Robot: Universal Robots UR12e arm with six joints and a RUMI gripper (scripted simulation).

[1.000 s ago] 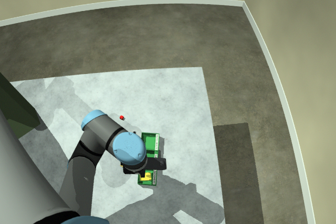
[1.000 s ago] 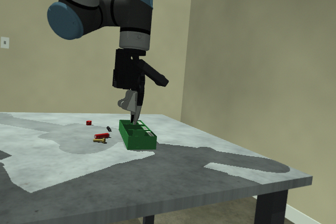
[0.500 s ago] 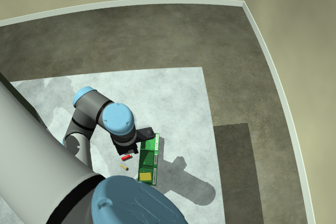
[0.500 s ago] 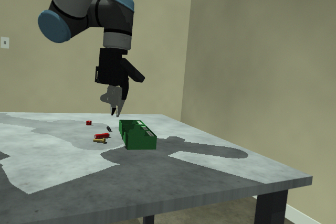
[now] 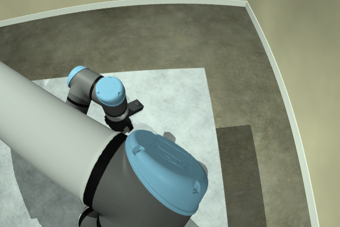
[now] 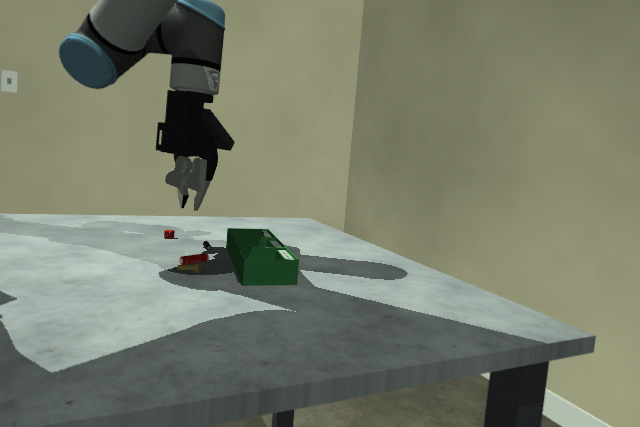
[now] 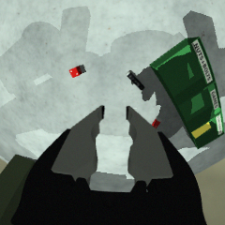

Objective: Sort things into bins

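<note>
My gripper hangs high above the table, left of the green bin. In the wrist view its fingers stand a little apart with nothing between them. The bin has three compartments labelled NUTS + BOLTS, GAMES and STATIONERY, and a yellow thing lies in the last one. On the table lie a red die, a small black screw, a red cylinder and a brass bolt. The right finger hides the bolt in the wrist view.
In the top view the arm's big joint hides the bin and the small things. The table's right edge lies well beyond the bin. The room's walls stand far off.
</note>
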